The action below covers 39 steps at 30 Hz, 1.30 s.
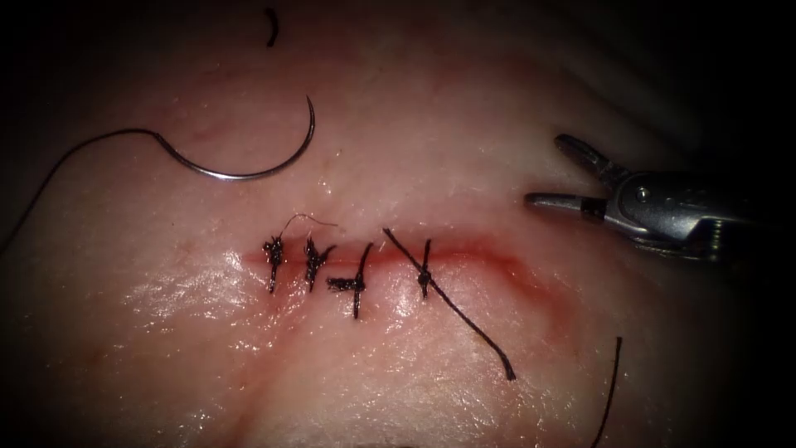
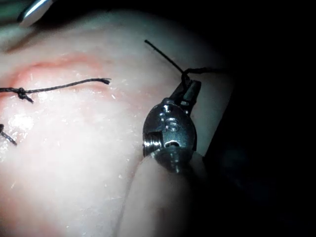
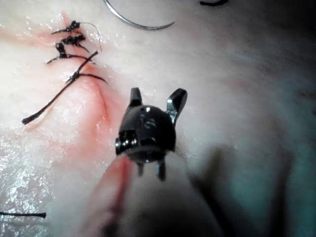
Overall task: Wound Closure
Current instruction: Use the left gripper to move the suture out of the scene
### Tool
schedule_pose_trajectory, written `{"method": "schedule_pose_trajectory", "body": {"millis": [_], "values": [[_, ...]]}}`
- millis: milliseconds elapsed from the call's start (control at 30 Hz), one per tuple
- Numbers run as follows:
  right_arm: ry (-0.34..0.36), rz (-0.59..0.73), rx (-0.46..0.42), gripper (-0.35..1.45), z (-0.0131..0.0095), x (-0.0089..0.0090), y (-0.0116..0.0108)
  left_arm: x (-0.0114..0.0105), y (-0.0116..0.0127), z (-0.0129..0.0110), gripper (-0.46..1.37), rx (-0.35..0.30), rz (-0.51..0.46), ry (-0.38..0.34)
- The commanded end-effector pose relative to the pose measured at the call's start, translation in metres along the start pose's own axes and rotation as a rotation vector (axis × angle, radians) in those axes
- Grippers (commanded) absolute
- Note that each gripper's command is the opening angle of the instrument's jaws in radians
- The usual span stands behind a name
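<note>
The curved needle [image 1: 249, 170] lies loose on the tissue [image 1: 398, 124] above the left part of the cut [image 1: 497, 253], not in the tissue and held by neither tool. Its thread [image 1: 75, 153] trails off to the left. Several black knotted stitches [image 1: 313, 261] cross the cut; the rightmost knot [image 1: 424, 278] has a long tail [image 1: 473, 328] running down to the right. My right tool [image 1: 544, 170] hovers right of the cut, jaws open, holding nothing [image 3: 157, 94]. My left tool [image 2: 190, 88] is shut on a short length of thread [image 2: 165, 57].
A cut end of thread [image 1: 271, 27] lies at the far top of the tissue. Another thread piece [image 1: 612, 386] hangs at the lower right. Red fluid [image 1: 539, 286] stains the right end of the cut. The tissue shines wet below the stitches.
</note>
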<state>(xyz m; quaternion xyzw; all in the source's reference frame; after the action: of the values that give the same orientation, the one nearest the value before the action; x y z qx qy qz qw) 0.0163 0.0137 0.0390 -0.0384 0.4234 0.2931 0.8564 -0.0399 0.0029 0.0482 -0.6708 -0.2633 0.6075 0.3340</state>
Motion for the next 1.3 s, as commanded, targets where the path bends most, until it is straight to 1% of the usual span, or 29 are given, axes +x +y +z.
{"method": "schedule_pose_trajectory", "body": {"millis": [33, 67, 133, 167, 233, 267, 300, 333, 367, 400, 433, 467, 500, 533, 567, 600, 667, 700, 733, 767, 800, 833, 933, 967, 1067, 1200, 1267, 1300], "values": [[0.0, 0.0, -0.001, 0.78, 0.0, 0.0, 0.0, -0.0005, 0.0008, 0.0005, -0.35, -0.042, -0.008, -0.003], [0.0, 0.0, 0.0, 0.78, 0.0, 0.0, 0.0, -0.0009, 0.0015, 0.0008, -0.35, -0.067, -0.011, -0.006], [0.0, 0.0, 0.0, 0.78, 0.0, 0.0, -0.0001, -0.0014, 0.0021, 0.0011, -0.35, -0.088, -0.019, -0.012], [0.001, -0.001, 0.0, 0.79, 0.0, 0.0, -0.0001, -0.0017, 0.0023, 0.0012, -0.35, -0.097, -0.04, -0.02], [0.001, -0.001, 0.0, 0.79, 0.0, 0.0, -0.0001, -0.0022, 0.0023, 0.001, -0.35, -0.092, -0.054, -0.031], [0.001, -0.001, 0.0, 0.79, 0.0, 0.0, -0.0002, -0.0028, 0.002, 0.0006, -0.35, -0.065, -0.05, -0.079], [0.001, -0.001, 0.0, 0.79, -0.0001, 0.0, -0.0002, -0.0029, 0.0019, 0.0005, -0.35, -0.058, -0.049, -0.091], [0.001, -0.001, 0.001, 0.79, -0.0001, 0.0, -0.0002, -0.0033, 0.0013, 0.0, -0.35, -0.019, -0.044, -0.158], [0.001, -0.001, 0.001, 0.79, -0.0001, 0.0, -0.0002, -0.0035, 0.001, -0.0002, -0.35, 0.002, -0.04, -0.183], [0.001, -0.001, 0.001, 0.79, -0.0001, 0.0, -0.0002, -0.004, 0.0004, -0.0006, -0.35, 0.047, -0.007, -0.232], [0.001, -0.001, 0.001, 0.8, -0.0001, 0.0, -0.0002, -0.0043, 0.0001, -0.0008, -0.35, 0.066, 0.009, -0.259], [0.001, -0.001, 0.001, 0.8, 0.0, 0.0, -0.0002, -0.0047, -0.0005, -0.0011, -0.24, 0.097, 0.034, -0.297], [0.001, -0.001, 0.001, 0.8, 0.0, 0.0, -0.0002, -0.0053, -0.0013, -0.0015, 0.02, 0.138, 0.079, -0.347], [0.001, -0.001, 0.001, 0.81, 0.0, 0.0001, -0.0002, -0.006, -0.002, -0.0019, 0.18, 0.166, 0.121, -0.393], [0.001, -0.001, 0.001, 0.81, -0.0001, 0.0001, -0.0003, -0.0066, -0.0026, -0.0023, 0.24, 0.181, 0.142, -0.426], [0.001, -0.001, 0.001, 0.81, -0.0001, 0.0001, -0.0003, -0.0073, -0.0033, -0.0028, 0.36, 0.199, 0.17, -0.475], [0.001, -0.001, 0.001, 0.81, -0.0001, 0.0001, -0.0004, -0.0082, -0.004, -0.0035, 0.49, 0.22, 0.188, -0.524], [0.001, -0.001, 0.002, 0.81, -0.0001, 0.0001, -0.0004, -0.0086, -0.0044, -0.004, 0.49, 0.225, 0.19, -0.547], [0.001, -0.001, 0.002, 0.81, -0.0001, 0.0001, -0.0004, -0.0091, -0.0049, -0.005, 0.67, 0.211, 0.207, -0.576], [0.001, -0.001, 0.002, 0.81, -0.0001, 0.0001, -0.0004, -0.0091, -0.005, -0.0054, 0.72, 0.206, 0.212, -0.578], [0.001, -0.001, 0.002, 0.81, -0.0001, 0.0001, -0.0004, -0.0089, -0.0052, -0.0059, 0.85, 0.201, 0.218, -0.58], [0.001, -0.001, 0.001, 0.82, -0.0001, 0.0001, -0.0004, -0.0087, -0.0053, -0.0064, 0.94, 0.194, 0.228, -0.585], [0.001, -0.001, 0.002, 0.82, -0.0001, 0.0001, -0.0004, -0.0078, -0.005, -0.0075, 1.08, 0.172, 0.258, -0.581], [0.002, -0.001, 0.002, 0.82, -0.0001, 0.0001, -0.0004, -0.0072, -0.0047, -0.0082, 1.14, 0.161, 0.265, -0.576], [0.002, -0.002, 0.002, 0.82, -0.0001, 0.0001, -0.0004, -0.0058, -0.004, -0.0094, 1.2, 0.125, 0.28, -0.569], [0.003, -0.002, 0.005, 0.83, -0.0001, 0.0, -0.0004, -0.0037, -0.0032, -0.0106, 1.21, 0.107, 0.269, -0.565], [0.003, -0.002, 0.005, 0.83, -0.0001, 0.0, -0.0004, -0.0019, -0.0029, -0.011, 1.21, 0.095, 0.277, -0.525], [0.003, -0.002, 0.005, 0.84, -0.0001, 0.0, -0.0004, -0.0015, -0.0029, -0.0111, 1.21, 0.092, 0.278, -0.513]]}}
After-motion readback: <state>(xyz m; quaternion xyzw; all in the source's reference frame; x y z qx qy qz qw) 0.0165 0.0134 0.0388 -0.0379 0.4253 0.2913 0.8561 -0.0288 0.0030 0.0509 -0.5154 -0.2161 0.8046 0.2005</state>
